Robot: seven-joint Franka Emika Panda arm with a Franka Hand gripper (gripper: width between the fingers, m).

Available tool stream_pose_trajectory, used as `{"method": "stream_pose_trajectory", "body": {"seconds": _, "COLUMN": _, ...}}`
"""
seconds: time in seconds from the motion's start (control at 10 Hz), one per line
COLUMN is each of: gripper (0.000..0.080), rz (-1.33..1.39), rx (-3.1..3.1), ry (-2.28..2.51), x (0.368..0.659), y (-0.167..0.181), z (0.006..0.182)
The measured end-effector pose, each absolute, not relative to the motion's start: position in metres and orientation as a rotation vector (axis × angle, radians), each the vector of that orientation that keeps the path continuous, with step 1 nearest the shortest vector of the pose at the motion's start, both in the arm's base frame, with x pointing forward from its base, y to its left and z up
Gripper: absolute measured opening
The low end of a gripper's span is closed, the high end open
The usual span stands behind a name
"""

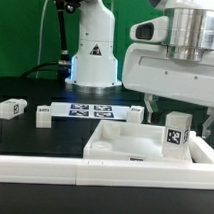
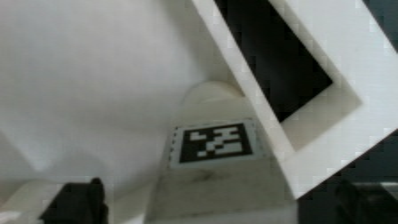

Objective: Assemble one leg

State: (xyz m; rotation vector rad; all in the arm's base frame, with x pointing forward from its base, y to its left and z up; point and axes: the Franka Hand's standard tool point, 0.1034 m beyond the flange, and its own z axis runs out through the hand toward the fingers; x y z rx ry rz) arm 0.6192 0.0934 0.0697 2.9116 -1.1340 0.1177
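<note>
Hanging over the exterior view's right side, the gripper (image 1: pixel 178 126) sits at the end of the white arm, its fingers (image 1: pixel 148 104) reaching down on either side of the leg (image 1: pixel 175 131). That leg stands upright over the panel (image 1: pixel 124 146), a black-and-white square tag on its near face; whether its foot touches the panel cannot be told. The fingers are fully open around it, so the leg is not gripped.

From the wrist view the leg (image 2: pixel 221 140) fills the middle, its tag a blocky pattern with no readable letters or numbers. Two dark fingertips (image 2: pixel 77 199) show at the picture's lower edge, either side of the leg. Behind it lies the white panel (image 2: pixel 89 80), and a white frame (image 2: pixel 267 70) edges a strip of black table.

Elsewhere in the exterior view, the marker board (image 1: pixel 87 111) lies flat on the black table (image 1: pixel 44 138) in front of the robot base (image 1: pixel 94 55), carrying several tags. Two more loose legs (image 1: pixel 9 109) lie towards the exterior view's left, each tagged, well apart from the panel. Another (image 1: pixel 136 114) lies just behind the panel. No brand names or writing can be read anywhere.
</note>
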Motion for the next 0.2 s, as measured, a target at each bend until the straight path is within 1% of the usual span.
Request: {"method": "stream_pose_trajectory", "body": {"seconds": 0.2, "gripper": 0.0649, "rz": 0.118, "rx": 2.912, "ry": -1.134, "x": 0.6192, "y": 0.0934, "z": 0.0697}}
